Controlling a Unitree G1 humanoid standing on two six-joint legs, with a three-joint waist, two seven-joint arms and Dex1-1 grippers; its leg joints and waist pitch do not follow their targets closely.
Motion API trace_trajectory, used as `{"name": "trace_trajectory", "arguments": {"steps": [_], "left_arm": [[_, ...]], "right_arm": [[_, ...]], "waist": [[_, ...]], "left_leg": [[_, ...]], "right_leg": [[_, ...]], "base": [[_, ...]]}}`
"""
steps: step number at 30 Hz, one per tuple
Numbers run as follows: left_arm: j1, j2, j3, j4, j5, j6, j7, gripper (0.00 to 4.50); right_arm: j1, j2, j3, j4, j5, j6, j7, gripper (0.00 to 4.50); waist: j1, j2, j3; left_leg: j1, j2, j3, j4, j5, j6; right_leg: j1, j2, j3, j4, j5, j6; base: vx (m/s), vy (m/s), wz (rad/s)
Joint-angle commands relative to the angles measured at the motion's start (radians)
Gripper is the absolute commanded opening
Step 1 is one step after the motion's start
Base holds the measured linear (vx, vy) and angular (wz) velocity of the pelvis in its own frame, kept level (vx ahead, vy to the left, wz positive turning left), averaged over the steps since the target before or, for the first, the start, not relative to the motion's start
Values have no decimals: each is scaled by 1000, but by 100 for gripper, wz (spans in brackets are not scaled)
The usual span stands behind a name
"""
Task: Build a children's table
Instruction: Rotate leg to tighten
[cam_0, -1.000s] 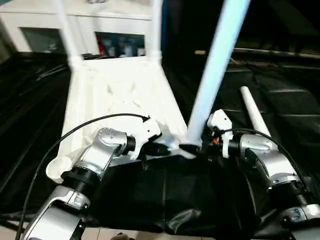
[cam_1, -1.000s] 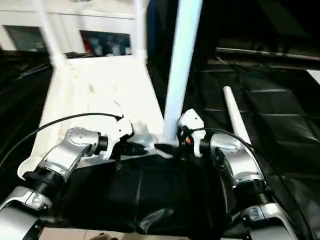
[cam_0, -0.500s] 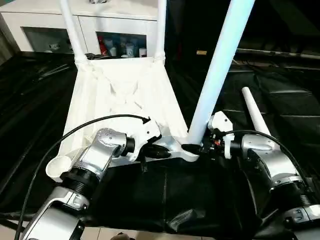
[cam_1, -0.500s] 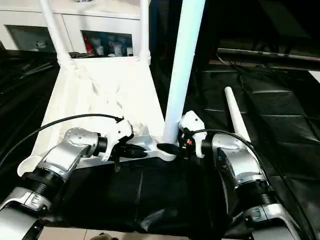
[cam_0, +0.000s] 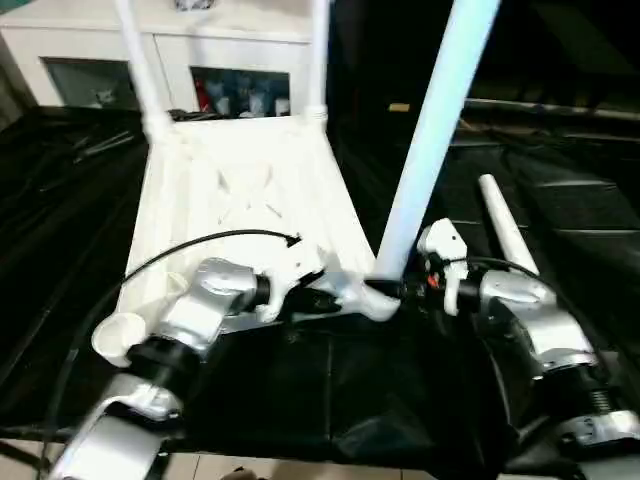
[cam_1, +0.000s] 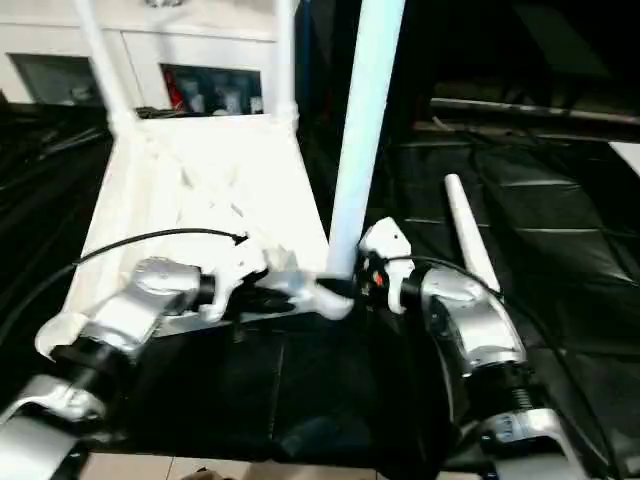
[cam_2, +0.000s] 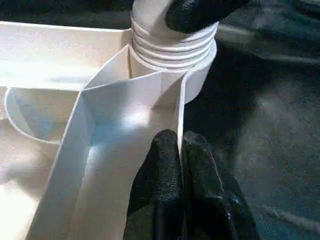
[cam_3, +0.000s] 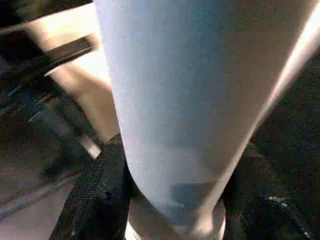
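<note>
The white tabletop (cam_0: 240, 190) lies upside down on the black cloth, with two legs (cam_0: 135, 60) (cam_0: 317, 50) upright in its far corners. A third leg (cam_0: 430, 130) stands in the near right corner socket. My right gripper (cam_0: 385, 290) is shut on that leg's base; the right wrist view shows the leg (cam_3: 190, 100) between the black fingers (cam_3: 100, 190). My left gripper (cam_0: 335, 297) is shut on the tabletop's thin rim wall (cam_2: 125, 100) beside that socket, its fingertips (cam_2: 165, 145) pinching it. A fourth leg (cam_0: 505, 230) lies loose on the cloth to the right.
The near left corner socket (cam_0: 118, 335) holds nothing. A white cabinet (cam_0: 230, 40) with small items on its shelves stands behind the table. Black cloth (cam_0: 330, 400) covers the work table, wrinkled along the near edge.
My right gripper's fingers have closed in around the base of the standing leg. The left gripper keeps its pinch on the rim. The camera has shifted slightly.
</note>
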Motion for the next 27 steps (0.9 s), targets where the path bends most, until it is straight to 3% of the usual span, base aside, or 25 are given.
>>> {"name": "trace_trajectory", "arguments": {"steps": [1,4,7,8,11,12,13,16,19,20,22,26,27], "left_arm": [[-44,-81,59,42,-16,42,173,0],[-77,-149,89,93,-6,79,329,0],[-94,-216,93,119,3,91,433,0],[-99,-232,85,128,17,85,454,0],[-108,-248,69,149,38,67,467,0],[-109,-248,68,150,40,66,466,0],[-111,-242,61,154,47,62,453,0],[-111,-222,57,152,43,50,426,0],[-110,-202,52,147,34,36,389,0],[-109,-197,51,145,34,30,379,0],[-95,-157,44,121,24,6,291,0],[-79,-123,38,100,10,5,211,0],[-62,-92,24,82,4,-11,141,0]], "right_arm": [[20,68,13,102,-31,63,-148,204],[-5,144,-43,149,-58,80,-391,203],[-35,204,-49,168,-94,92,-542,202],[-46,218,-41,178,-107,84,-563,202],[-72,235,-39,213,-119,50,-582,202],[-74,235,-42,217,-119,46,-584,202],[-83,235,-51,226,-113,26,-576,202],[-85,233,-65,216,-79,13,-523,271],[-90,219,-63,198,-71,6,-483,297],[-91,215,-62,193,-68,6,-470,311],[-95,153,-35,153,-52,6,-328,317],[-85,83,1,105,-44,35,-191,359],[-67,27,30,54,-38,56,-87,361]], "waist": [[-8,-17,-50],[-25,-19,-49],[-32,-14,-52],[-33,-15,-54],[-33,-11,-55],[-35,-14,-55],[-35,-12,-56],[-35,-14,-57],[-33,-8,-57],[-36,-11,-57],[-36,-12,-57],[-33,-12,-58],[-30,-10,-59]], "left_leg": [[17,43,-25,-75,-274,11],[17,40,-32,-78,-313,-15],[13,38,-33,-79,-305,-4],[16,37,-32,-77,-309,0],[12,37,-32,-78,-307,13],[11,37,-31,-78,-309,16],[11,37,-31,-79,-311,17],[10,37,-29,-78,-312,27],[10,38,-29,-79,-309,30],[7,38,-30,-80,-310,30],[10,38,-29,-78,-315,36],[3,41,-28,-77,-278,54],[5,43,-29,-78,-271,57]], "right_leg": [[29,-63,43,-94,-438,-167],[27,-64,37,-103,-512,-137],[28,-63,36,-107,-496,-125],[23,-60,37,-109,-487,-125],[27,-62,37,-108,-458,-126],[27,-60,38,-108,-441,-128],[27,-60,38,-107,-436,-130],[29,-59,39,-105,-402,-143],[30,-60,39,-104,-395,-151],[33,-60,38,-103,-394,-153],[31,-60,38,-105,-399,-157],[37,-61,40,-96,-351,-177],[39,-60,39,-96,-336,-183]], "base": [[0,0,0],[0,0,0],[0,0,0],[0,0,0],[0,0,0],[0,0,0],[0,0,0],[0,0,0],[0,0,0],[0,0,0],[0,0,0],[0,0,0],[0,0,0]]}}
